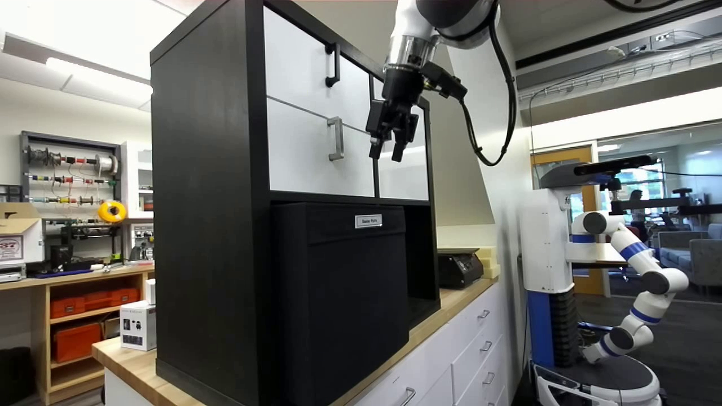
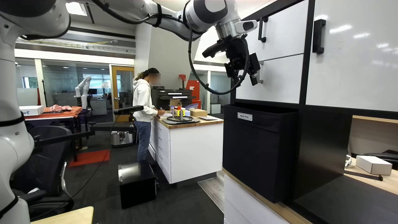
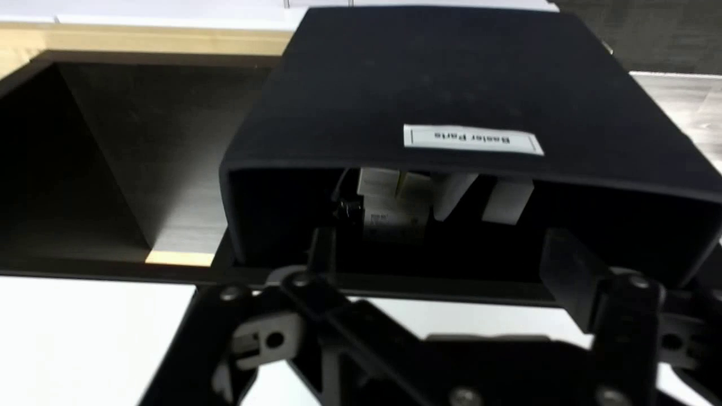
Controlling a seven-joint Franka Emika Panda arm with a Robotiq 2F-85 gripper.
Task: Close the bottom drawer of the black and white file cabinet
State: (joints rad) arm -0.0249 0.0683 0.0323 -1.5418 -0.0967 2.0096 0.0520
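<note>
Your gripper (image 1: pixel 387 153) hangs in front of the cabinet (image 1: pixel 203 197), pointing down, its fingers (image 3: pixel 568 276) spread wide in the wrist view with nothing held between them. The bottom drawer (image 1: pixel 302 155), the lower white front just above the bin (image 1: pixel 352 299), looks flush with the upper front (image 1: pixel 298 62), so closing it seems all but done. If you want a final press, draw the fingers together first, push straight in and gently beside the handle (image 1: pixel 338 138), not against it, then back straight out so nothing hooks the handle or the bin.
</note>
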